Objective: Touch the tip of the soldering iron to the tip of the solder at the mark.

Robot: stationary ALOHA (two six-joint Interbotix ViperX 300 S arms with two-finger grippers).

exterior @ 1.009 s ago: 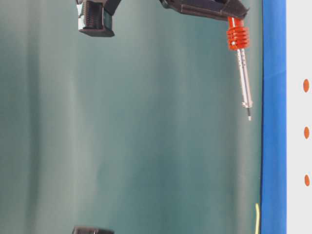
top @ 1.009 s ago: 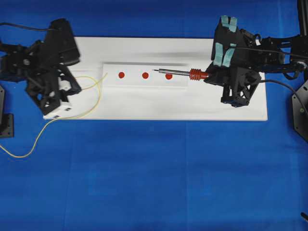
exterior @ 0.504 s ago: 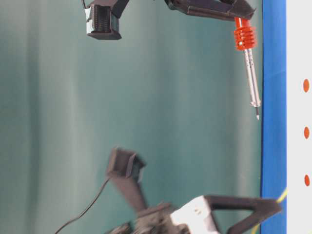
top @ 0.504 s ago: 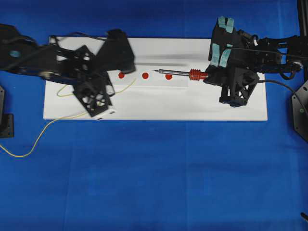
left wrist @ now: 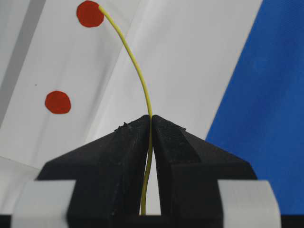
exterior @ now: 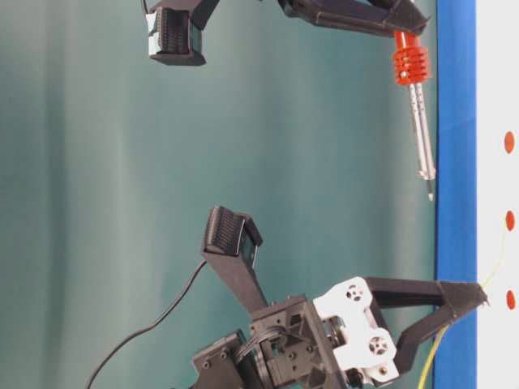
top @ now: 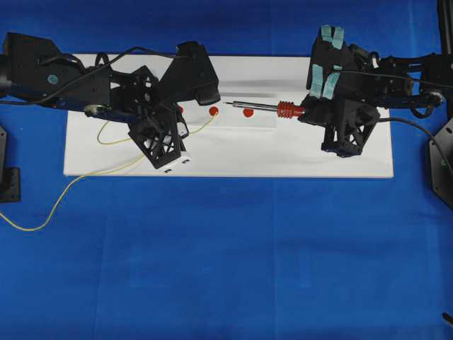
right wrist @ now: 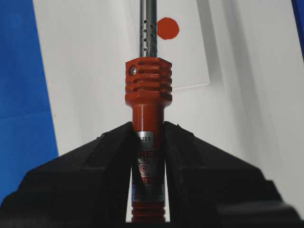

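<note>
Over white board point(top: 283, 152): left jaws clamp solder point(left wrist: 137, 71), right jaws clamp soldering iron point(right wrist: 147, 95); tips seemingly apart.

Your left gripper point(top: 185, 126) swung from left end of white board point(top: 283, 159) in toward raised strip with red marks; now sits over leftmost mark, partly hiding it in overhead view. Solder point(left wrist: 135, 66) came along, pinched between its jaws; tip of the solder point(left wrist: 100, 7) now at edge of middle red mark point(top: 213, 111), no longer at left end of strip. In table-level view, your left gripper has entered from below. Soldering iron point(top: 265, 108) dropped slightly closer to board.
</note>
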